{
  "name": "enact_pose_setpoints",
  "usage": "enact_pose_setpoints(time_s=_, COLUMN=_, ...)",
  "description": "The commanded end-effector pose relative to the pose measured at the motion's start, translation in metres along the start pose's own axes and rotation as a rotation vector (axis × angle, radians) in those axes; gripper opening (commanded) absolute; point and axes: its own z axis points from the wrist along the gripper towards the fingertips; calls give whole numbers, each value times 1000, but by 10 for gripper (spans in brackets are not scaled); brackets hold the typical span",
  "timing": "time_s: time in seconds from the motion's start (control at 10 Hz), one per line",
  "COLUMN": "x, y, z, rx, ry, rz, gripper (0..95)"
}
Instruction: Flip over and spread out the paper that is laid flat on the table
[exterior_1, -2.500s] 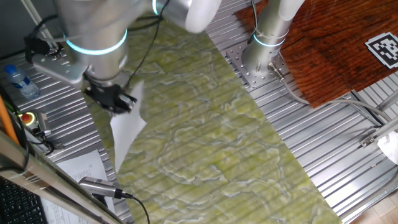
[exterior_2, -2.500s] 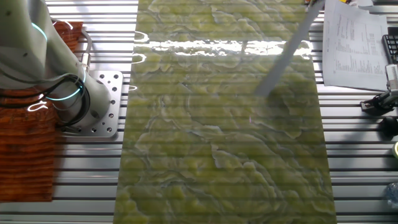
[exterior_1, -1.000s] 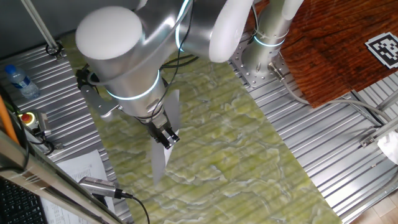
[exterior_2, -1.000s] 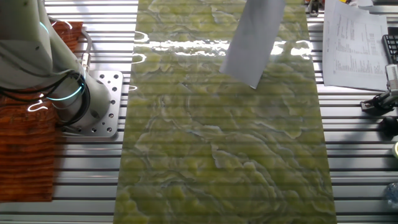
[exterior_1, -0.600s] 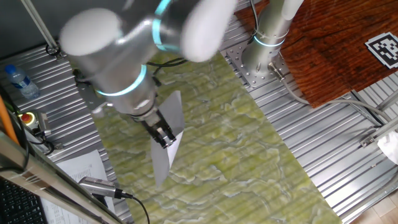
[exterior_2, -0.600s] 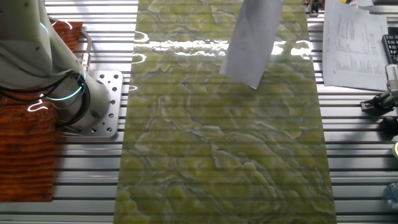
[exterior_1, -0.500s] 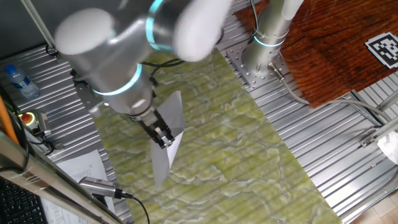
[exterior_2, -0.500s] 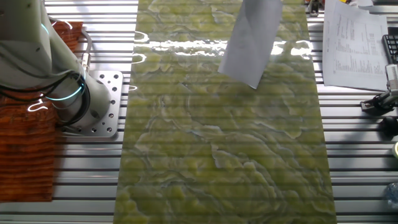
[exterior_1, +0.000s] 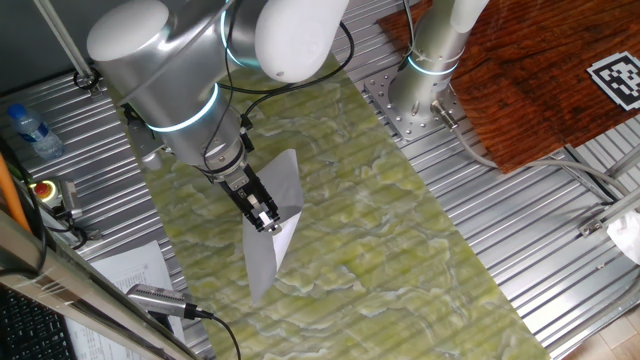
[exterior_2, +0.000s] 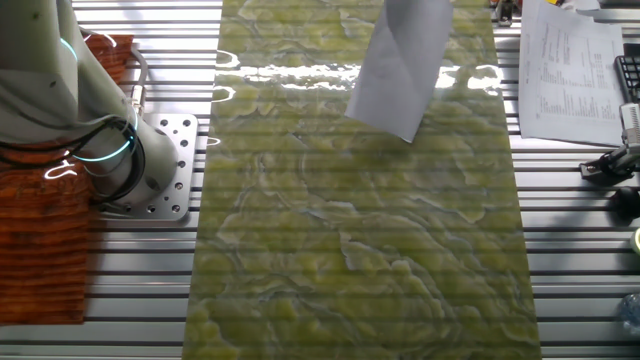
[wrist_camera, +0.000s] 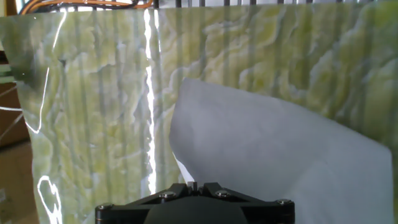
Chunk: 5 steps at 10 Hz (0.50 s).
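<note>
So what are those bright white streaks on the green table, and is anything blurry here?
Glare from lights: in the other fixed view a bright band crosses the table beside the paper; in the hand view a thin vertical streak runs down it, and the fingers' housing looks dark. One fixed view is sharp, with no motion blur on the arm.

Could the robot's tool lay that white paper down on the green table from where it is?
Probably yes: the tool grips the paper hanging above the table, with nothing visible in between.
</note>
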Motion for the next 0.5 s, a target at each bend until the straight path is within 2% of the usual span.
enact_pose_setpoints(time_s=0.1, x=0, y=1, z=-1, rx=28, ry=-5, rz=-49, gripper=0)
enact_pose_setpoints(time_s=0.3, x=0, y=1, z=-1, rx=7, ry=58, rz=-88, gripper=0)
enact_pose_setpoints(time_s=0.4, x=0, y=1, z=-1, rx=1, ry=57, rz=-96, gripper=0)
enact_pose_setpoints(time_s=0.5, x=0, y=1, z=-1, rx=7, ry=96, rz=-137, gripper=0)
